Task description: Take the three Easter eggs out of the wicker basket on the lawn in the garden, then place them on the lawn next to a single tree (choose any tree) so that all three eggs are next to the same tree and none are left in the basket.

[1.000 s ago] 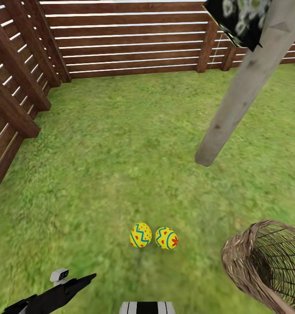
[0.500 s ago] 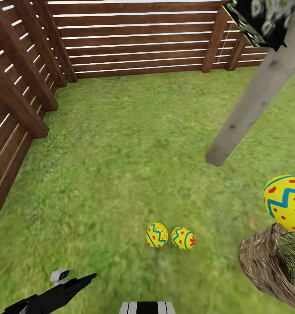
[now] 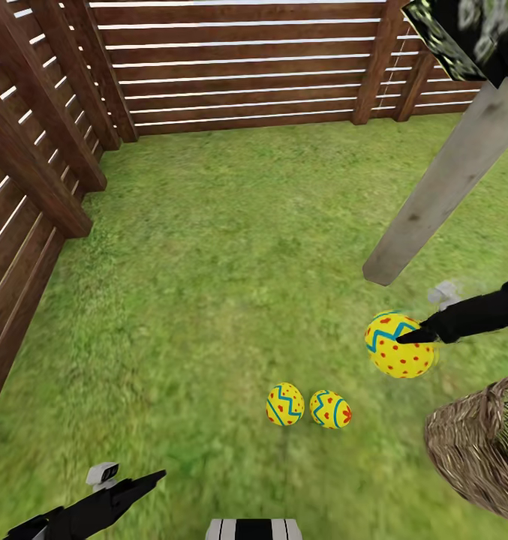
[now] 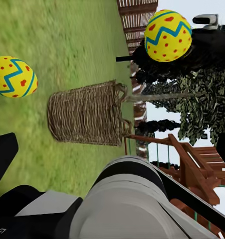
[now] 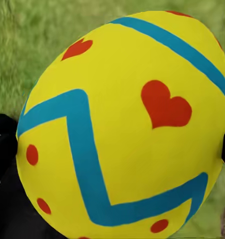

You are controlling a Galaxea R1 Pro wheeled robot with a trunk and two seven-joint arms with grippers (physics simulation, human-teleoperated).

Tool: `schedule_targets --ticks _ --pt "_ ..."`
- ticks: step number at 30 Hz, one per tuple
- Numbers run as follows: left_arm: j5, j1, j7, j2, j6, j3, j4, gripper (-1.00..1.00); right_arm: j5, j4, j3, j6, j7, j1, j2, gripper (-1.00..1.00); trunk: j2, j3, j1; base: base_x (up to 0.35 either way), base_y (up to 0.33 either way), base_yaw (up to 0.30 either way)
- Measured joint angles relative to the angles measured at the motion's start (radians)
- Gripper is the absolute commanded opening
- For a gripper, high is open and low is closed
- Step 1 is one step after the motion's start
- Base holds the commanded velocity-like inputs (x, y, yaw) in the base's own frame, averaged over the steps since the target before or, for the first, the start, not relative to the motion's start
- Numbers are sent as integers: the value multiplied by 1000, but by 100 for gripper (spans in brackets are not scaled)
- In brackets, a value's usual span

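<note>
"Where is the left gripper point(image 3: 152, 477)?"

"Low on the near left. Whether its fingers are apart or together cannot be told."

"And the eggs?"

"Two eggs point(image 3: 285, 404) lie side by side on the lawn point(image 3: 208, 247). To their right, the right gripper point(image 3: 407, 336) is clamped on the third egg point(image 3: 400, 345), up in the air."

"Where should it go?"

"Probably straight down. The tree point(image 3: 441, 195) stands just beyond it, and the wicker basket point(image 3: 479, 450) sits near on the right."

two eggs point(image 3: 308, 406) on lawn point(image 3: 208, 262) | third egg point(image 3: 401, 345) held aloft | basket point(image 3: 479, 450) empty, beside tree point(image 3: 449, 187)
</note>
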Motion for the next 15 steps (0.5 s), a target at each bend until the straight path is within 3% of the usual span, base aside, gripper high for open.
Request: schedule_targets --ticks 2,3,7,10,12,15 --pt "1 0 0 1 0 1 7 100 -1 92 46 0 -85 0 79 -100 0 0 0 0 0 0" --pt "1 0 0 1 0 1 9 100 -2 129 55 0 -106 -1 103 -100 0 0 0 0 0 0" --pt "2 0 0 3 -1 1 11 100 1 325 71 -1 -157 -2 223 -100 -7 -3 4 0 0 0" --pt "3 0 0 4 -1 1 11 100 5 482 73 -9 -255 -2 327 -100 -28 -12 15 0 0 0" --pt "3 0 0 4 -2 1 11 100 5 570 73 -19 -313 -2 377 -100 -42 -19 23 0 0 0" --pt "3 0 0 3 -2 1 11 100 6 658 73 -119 -335 -2 428 -100 -63 -28 34 0 0 0"
